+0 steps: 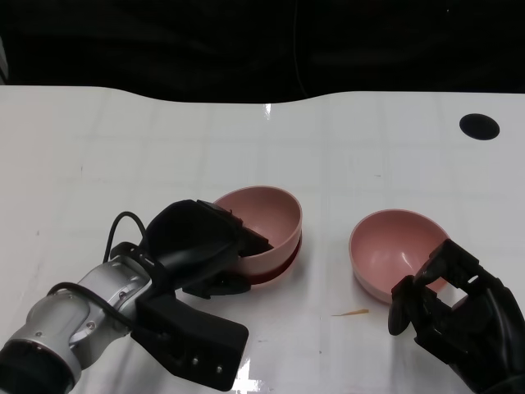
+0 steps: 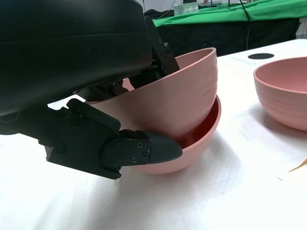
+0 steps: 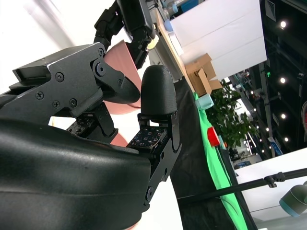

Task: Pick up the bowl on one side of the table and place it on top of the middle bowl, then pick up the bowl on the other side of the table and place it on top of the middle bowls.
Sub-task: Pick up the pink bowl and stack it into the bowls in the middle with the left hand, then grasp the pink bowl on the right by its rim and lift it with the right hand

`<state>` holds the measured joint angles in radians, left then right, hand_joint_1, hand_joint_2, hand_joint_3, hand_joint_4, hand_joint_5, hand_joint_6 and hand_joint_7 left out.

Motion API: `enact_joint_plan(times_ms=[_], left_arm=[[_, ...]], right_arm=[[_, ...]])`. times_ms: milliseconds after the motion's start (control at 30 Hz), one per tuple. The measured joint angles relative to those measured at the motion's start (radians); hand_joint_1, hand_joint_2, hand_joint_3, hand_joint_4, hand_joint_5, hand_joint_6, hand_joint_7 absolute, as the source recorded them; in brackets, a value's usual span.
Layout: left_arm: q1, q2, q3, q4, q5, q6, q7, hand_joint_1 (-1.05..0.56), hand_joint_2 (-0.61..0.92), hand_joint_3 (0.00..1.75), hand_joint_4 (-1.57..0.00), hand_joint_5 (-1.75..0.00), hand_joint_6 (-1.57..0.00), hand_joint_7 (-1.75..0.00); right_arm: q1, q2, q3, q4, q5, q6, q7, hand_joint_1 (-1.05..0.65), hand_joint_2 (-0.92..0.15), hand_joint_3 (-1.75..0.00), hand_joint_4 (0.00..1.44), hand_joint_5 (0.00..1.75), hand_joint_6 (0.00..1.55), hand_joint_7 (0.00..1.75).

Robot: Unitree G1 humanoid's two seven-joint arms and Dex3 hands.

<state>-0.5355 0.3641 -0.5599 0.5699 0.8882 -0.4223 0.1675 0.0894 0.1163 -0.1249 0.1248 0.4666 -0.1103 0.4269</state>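
A pink bowl (image 1: 262, 215) sits tilted inside the middle bowl (image 1: 285, 259), whose inside shows red. My left hand (image 1: 197, 242) is open at the upper bowl's near left rim, with fingers over the rim. In the left wrist view the upper bowl (image 2: 172, 105) leans in the lower bowl (image 2: 192, 151), and one finger (image 2: 148, 151) lies against the lower bowl's wall. A third pink bowl (image 1: 394, 246) stands on the table to the right. My right hand (image 1: 455, 308) is above its near rim with fingers nearly closed.
The white table (image 1: 123, 148) ends at a dark far edge. A black round mark (image 1: 479, 125) lies at the far right. A thin orange sliver (image 1: 351, 313) lies between the bowls near the front. Green cloth (image 2: 230, 12) covers a stand beyond the table.
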Motion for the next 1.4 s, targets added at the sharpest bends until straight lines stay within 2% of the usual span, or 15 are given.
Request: enact_joint_plan(times_ms=[100, 233, 267, 333, 400, 567, 933, 967, 1133, 1200, 1233, 1300, 1367, 1400], left_arm=[[0.002, 0.003, 0.000, -0.005, -0.001, 0.009, -0.019, -0.96, 0.92, 0.50, -0.38, 0.00, -0.62, 0.00], [0.006, 0.005, 0.001, -0.030, -0.002, 0.036, -0.061, -1.04, 0.92, 0.53, -0.18, 0.00, -0.50, 0.00], [0.007, 0.006, 0.001, -0.037, -0.001, 0.042, -0.067, -1.05, 0.92, 0.57, -0.09, 0.00, -0.42, 0.00], [0.010, 0.007, 0.000, -0.056, 0.002, 0.059, -0.068, -1.05, 0.92, 0.60, -0.02, 0.00, -0.33, 0.00], [0.015, 0.009, -0.001, -0.077, 0.011, 0.072, -0.068, -1.05, 0.92, 0.62, 0.00, 0.00, -0.22, 0.00], [0.022, 0.013, -0.006, -0.119, 0.036, 0.093, -0.065, -1.05, 0.92, 0.65, 0.00, 0.00, -0.12, 0.00], [0.077, 0.015, 0.009, -0.209, 0.048, 0.130, -0.023, -1.04, 0.92, 0.62, 0.00, 0.00, -0.16, -0.03], [0.091, 0.016, 0.016, -0.228, 0.041, 0.135, -0.028, -0.99, 0.92, 0.59, -0.01, 0.00, -0.20, -0.04], [0.191, 0.038, 0.094, -0.361, -0.056, 0.115, -0.034, -0.81, 0.92, 0.43, -0.14, -0.05, -0.37, -0.05], [0.238, 0.044, 0.143, -0.398, -0.110, 0.088, -0.021, -0.48, 0.92, 0.31, -0.60, -0.15, -0.63, -0.07], [0.267, 0.045, 0.172, -0.415, -0.151, 0.056, -0.002, -0.39, 0.92, 0.31, -0.72, -0.17, -0.69, -0.08], [0.310, 0.043, 0.224, -0.433, -0.238, -0.010, 0.025, -0.23, 0.92, 0.38, -0.93, -0.22, -0.82, -0.09], [0.345, 0.030, 0.272, -0.436, -0.332, -0.050, 0.030, -0.12, 0.92, 0.39, -1.05, -0.26, -0.92, -0.13], [0.363, 0.022, 0.293, -0.436, -0.381, -0.064, 0.027, -0.03, 0.92, 0.42, -1.06, -0.37, -1.00, -0.14]], right_arm=[[0.002, 0.000, 0.000, -0.006, 0.001, 0.005, 0.000, -0.07, -0.64, -0.97, 0.87, 1.74, 0.77, 1.45], [0.003, -0.001, 0.000, -0.018, 0.001, 0.015, 0.000, -0.07, -0.65, -0.97, 0.86, 1.75, 0.76, 1.45], [0.003, -0.002, 0.000, -0.018, 0.001, 0.015, 0.000, -0.06, -0.65, -0.96, 0.86, 1.75, 0.76, 1.46], [0.003, -0.002, -0.001, -0.018, 0.001, 0.015, 0.000, -0.06, -0.65, -0.96, 0.86, 1.75, 0.76, 1.46], [0.003, -0.003, -0.001, -0.019, 0.001, 0.015, 0.000, -0.06, -0.65, -0.96, 0.86, 1.75, 0.76, 1.46], [0.003, -0.005, -0.002, -0.020, 0.001, 0.016, 0.000, -0.06, -0.65, -0.96, 0.86, 1.75, 0.76, 1.46], [0.004, -0.006, -0.003, -0.021, 0.001, 0.018, 0.000, -0.08, -0.63, -0.98, 0.86, 1.75, 0.75, 1.47], [0.004, -0.006, -0.003, -0.021, 0.001, 0.018, 0.001, -0.08, -0.63, -0.97, 0.85, 1.75, 0.75, 1.47], [0.006, -0.009, -0.007, -0.021, -0.003, 0.009, 0.001, -0.07, -0.65, -0.95, 0.85, 1.75, 0.75, 1.46], [0.005, -0.009, -0.005, -0.021, -0.011, 0.000, 0.002, -0.06, -0.65, -0.95, 0.86, 1.75, 0.76, 1.46], [0.005, -0.010, -0.006, -0.020, -0.019, -0.011, 0.002, -0.06, -0.64, -0.94, 0.87, 1.75, 0.76, 1.46], [0.004, -0.011, -0.009, -0.010, -0.039, -0.057, 0.002, -0.05, -0.61, -0.97, 0.87, 1.74, 0.77, 1.44], [-0.001, -0.010, -0.010, 0.022, -0.083, -0.146, -0.003, -0.05, -0.58, -1.04, 0.88, 1.71, 0.78, 1.41], [-0.004, -0.009, -0.011, 0.042, -0.101, -0.196, -0.005, -0.05, -0.58, -1.05, 0.88, 1.70, 0.78, 1.41]])
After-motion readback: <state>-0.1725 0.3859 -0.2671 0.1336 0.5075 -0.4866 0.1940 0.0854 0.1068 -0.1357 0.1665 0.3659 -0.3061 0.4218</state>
